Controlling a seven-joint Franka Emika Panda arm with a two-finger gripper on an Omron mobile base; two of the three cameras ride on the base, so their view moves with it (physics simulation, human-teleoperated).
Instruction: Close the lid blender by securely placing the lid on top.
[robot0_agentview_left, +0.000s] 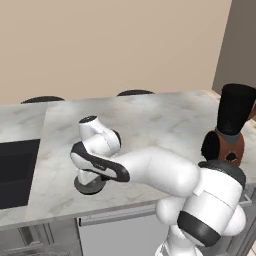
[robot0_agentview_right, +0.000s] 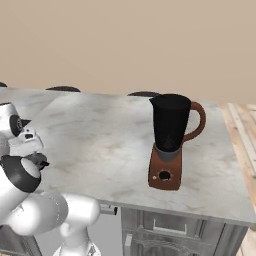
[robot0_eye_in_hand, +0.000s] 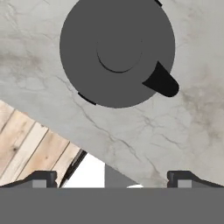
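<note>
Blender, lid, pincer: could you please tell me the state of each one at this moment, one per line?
Blender: upright on the marble counter, jar open, no lid on top.
Lid: lying flat on the counter near its front edge, away from the blender, not gripped.
Pincer: open, above the lid, fingertips wide apart, holding nothing.

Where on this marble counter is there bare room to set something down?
The widest bare stretch of the grey-veined marble counter lies between the flat dark grey round lid and the rust-brown blender with its black jar. It is crowded at the lid, under the hand.
</note>
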